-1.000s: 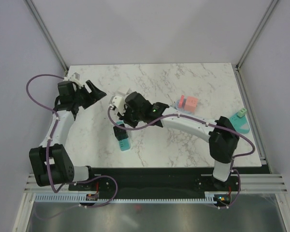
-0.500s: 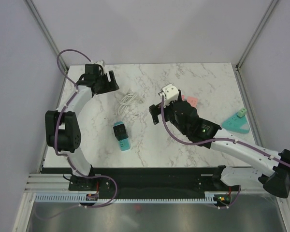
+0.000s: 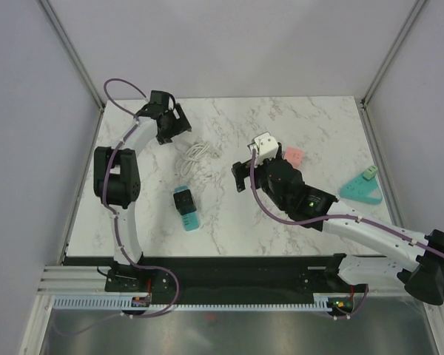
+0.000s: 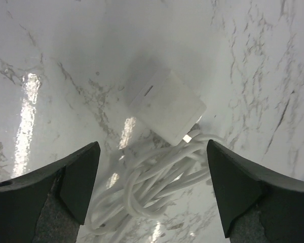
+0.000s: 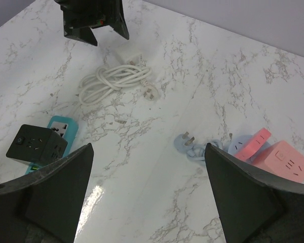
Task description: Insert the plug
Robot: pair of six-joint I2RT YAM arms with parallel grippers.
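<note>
Two grippers, both spread wide, neither holding anything.

Nearest the bases: black cube socket sitting on one end of a teal power strip, flat on the marble table. Cube face shows outlet slots and a round button; any lettering is too small to read.

Right edge, same depth: teal wedge-shaped piece with a small green part on it.

Right gripper hangs over mid-table, bare marble between its fingers.

Beyond it, right of centre: light-blue cable with its own plug, then pink sockets side by side. Slot marks on the faces, writing unreadable.

Farther left: white cable in a loose coil. White plug lies on the table at the coil's right end, prongs showing, apart from every socket.

White adapter block just beyond the coil, one slot on top.

Left gripper hovers over coil and block near the far-left corner.
</note>
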